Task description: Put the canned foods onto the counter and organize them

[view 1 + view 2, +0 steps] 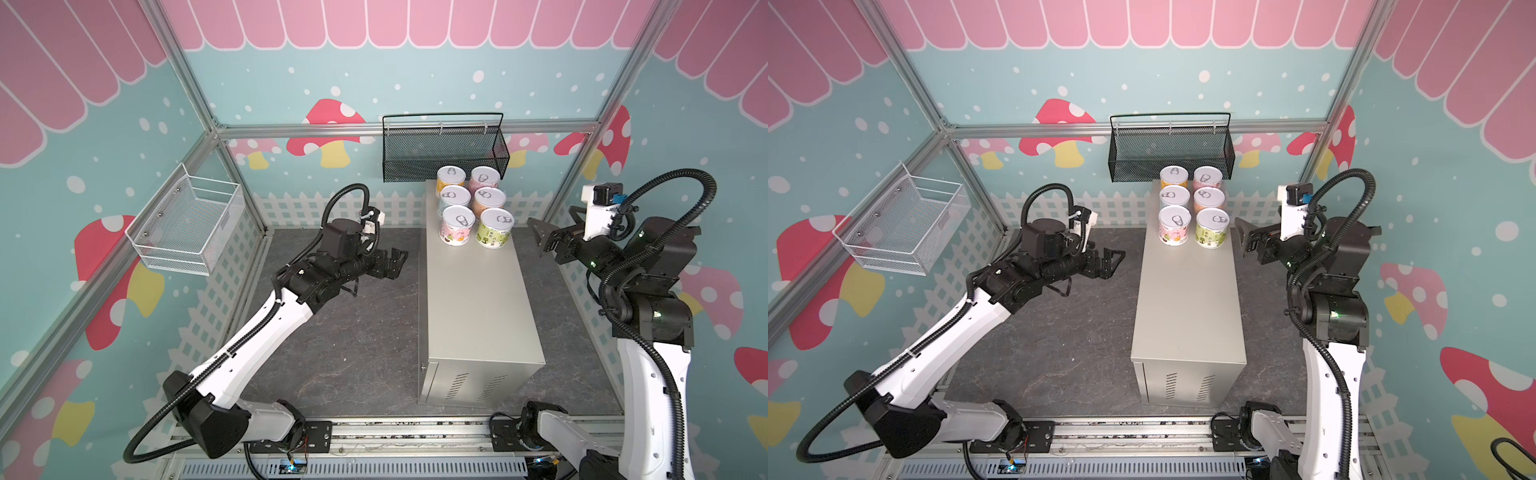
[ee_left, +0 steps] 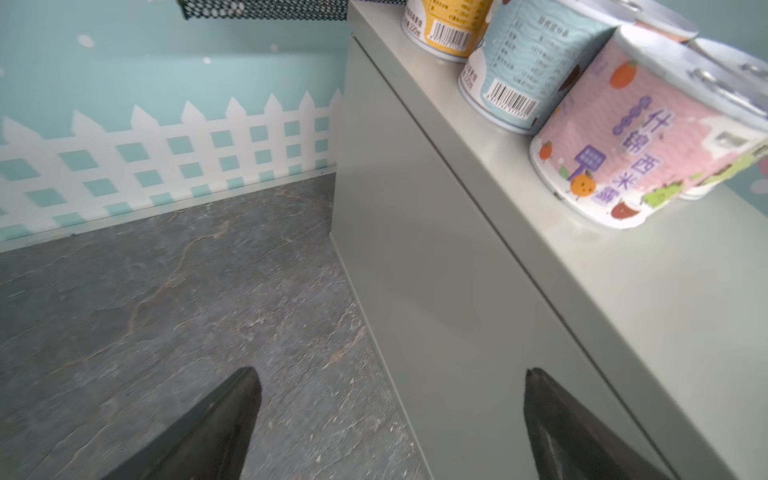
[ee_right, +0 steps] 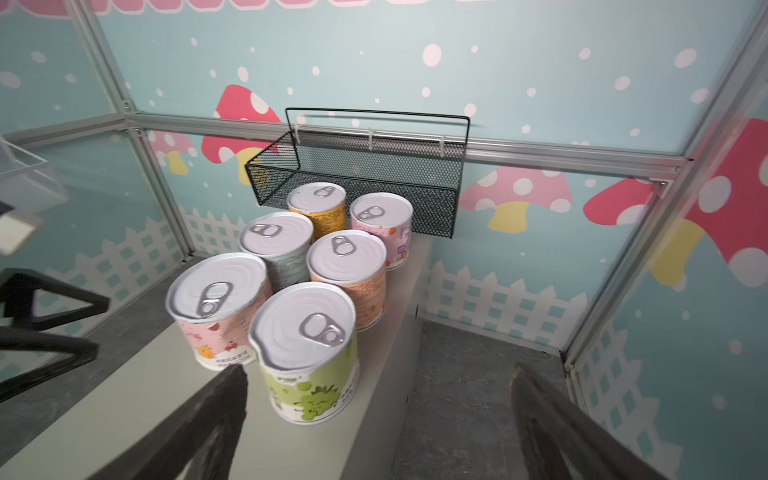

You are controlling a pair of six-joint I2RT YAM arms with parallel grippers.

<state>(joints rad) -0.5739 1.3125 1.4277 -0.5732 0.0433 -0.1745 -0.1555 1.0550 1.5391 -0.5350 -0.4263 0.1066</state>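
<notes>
Several canned foods stand upright in two tight rows at the far end of the counter (image 1: 478, 311), a beige-grey cabinet. Nearest me are the pink-white can (image 1: 458, 224) and the green can (image 1: 496, 227). Behind them come the light blue can (image 1: 455, 197) and the orange can (image 1: 489, 200), then the yellow can (image 1: 451, 176) and the pink can (image 1: 485, 177). My left gripper (image 1: 400, 261) hovers open left of the counter, holding nothing. In the left wrist view it (image 2: 390, 372) faces the cabinet's side. My right gripper (image 1: 543, 237) is open to the right of the green can (image 3: 309, 353), empty (image 3: 378, 368).
A black mesh basket (image 1: 444, 149) hangs on the back rail just behind the cans. A white wire basket (image 1: 187, 224) is fixed to the left wall. Dark stone floor (image 1: 353, 332) surrounds the cabinet. Vent slots (image 1: 473, 386) face the near end.
</notes>
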